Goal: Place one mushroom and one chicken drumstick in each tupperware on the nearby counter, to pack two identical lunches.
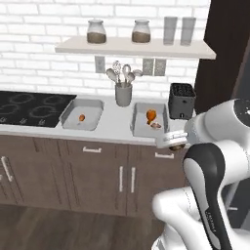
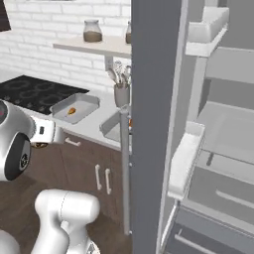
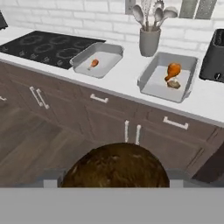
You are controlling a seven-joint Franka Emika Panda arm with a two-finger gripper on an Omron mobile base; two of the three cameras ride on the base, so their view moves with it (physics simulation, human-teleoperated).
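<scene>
Gripper carrying a mushroom toward two trays

Left base view: the gripper is hovering before the counter; the left tray is holding a drumstick, the right tray another drumstick beside a mushroom. Hand view: a brown mushroom is sitting between spread fingers.

The arm is built of glossy white, rounded shell segments with smooth, bulging curves. A broad black band runs along one link, and faint small grey lettering sits low on that band. The joints are dark, showing as black rings and caps between the white shells. The wrist ends in a white block with small dark slots on its face.
</scene>
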